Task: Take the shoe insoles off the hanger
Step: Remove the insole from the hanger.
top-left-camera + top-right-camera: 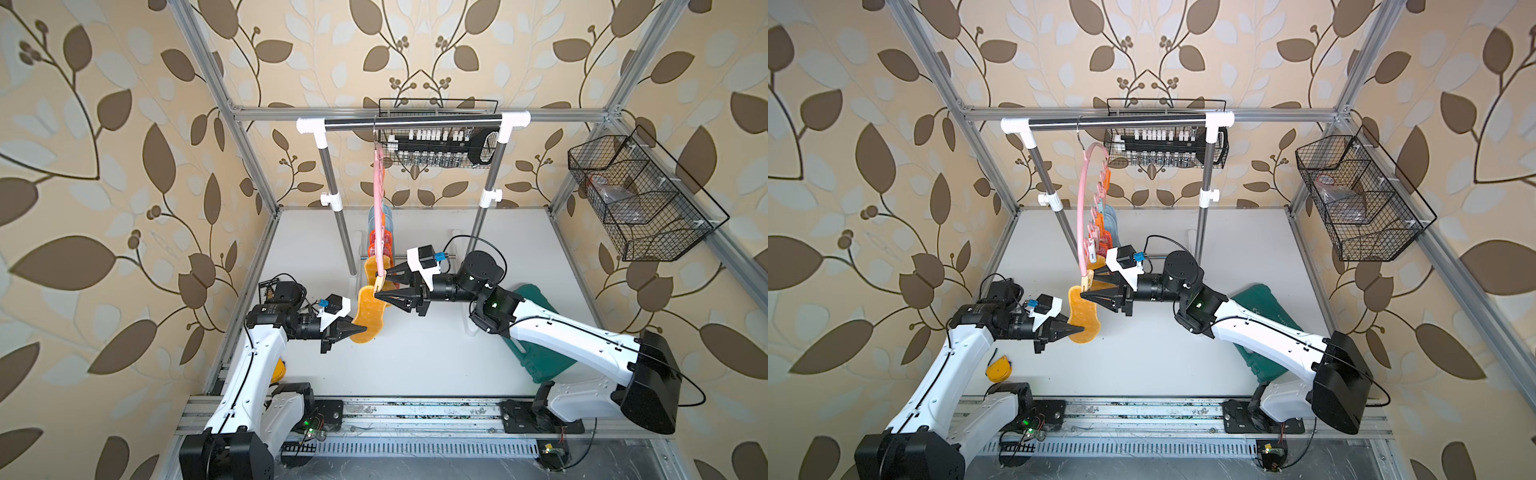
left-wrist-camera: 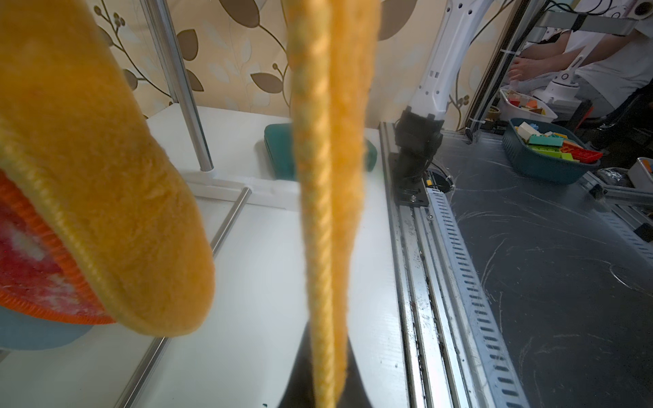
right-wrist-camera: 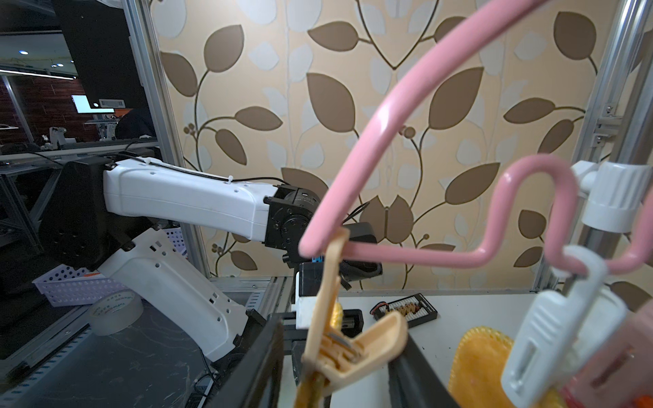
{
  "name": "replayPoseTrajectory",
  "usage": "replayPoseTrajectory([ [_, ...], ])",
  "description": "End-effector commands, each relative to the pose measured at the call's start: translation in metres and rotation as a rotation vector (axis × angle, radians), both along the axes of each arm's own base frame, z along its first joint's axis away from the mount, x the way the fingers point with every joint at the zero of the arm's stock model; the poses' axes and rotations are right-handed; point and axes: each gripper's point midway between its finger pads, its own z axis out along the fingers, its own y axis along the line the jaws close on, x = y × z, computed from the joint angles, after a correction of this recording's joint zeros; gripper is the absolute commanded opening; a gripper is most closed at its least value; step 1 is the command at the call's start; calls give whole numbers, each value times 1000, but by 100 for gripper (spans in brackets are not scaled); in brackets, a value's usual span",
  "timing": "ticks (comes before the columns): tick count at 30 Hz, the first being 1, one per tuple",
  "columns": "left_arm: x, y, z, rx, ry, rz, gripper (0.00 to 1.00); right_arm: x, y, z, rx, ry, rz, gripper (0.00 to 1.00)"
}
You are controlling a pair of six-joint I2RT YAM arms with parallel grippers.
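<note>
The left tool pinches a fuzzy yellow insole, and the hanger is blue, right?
Not quite. The hanger is pink, not blue, as the right wrist view shows clearly. The rest is right: the left tool does pinch a fuzzy yellow insole.

Nothing can be read for certain. A roll of pale tape [image 3: 115, 312], lying on the dark surface beyond the worktop's edge in the right wrist view, carries a ring of small print, too blurred to spell out. A white barcode sticker [image 3: 112, 103] sits on a black panel farther off (bars only, no legible digits). The left arm [image 1: 257, 357] bears a small white-lettered label [image 1: 272, 309], too fine to read. The dark green case [image 1: 1264, 305] at the worktop's right edge shows faint pale lettering, illegible.
</note>
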Motion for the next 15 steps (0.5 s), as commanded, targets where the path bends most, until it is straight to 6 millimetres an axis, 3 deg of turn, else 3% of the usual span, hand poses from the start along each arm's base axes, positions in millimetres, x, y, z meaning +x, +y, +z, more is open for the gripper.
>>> replayPoseTrajectory([
  [1,-5,0,-7,18,-7,-7,0,-2,-1,20,52,27,13,47],
  [11,-4,0,-10,31,-4,-1,0,7,1,23,73,96,-20,48],
  [15,-4,0,-11,29,-5,-2,0,13,3,22,73,104,-50,41],
])
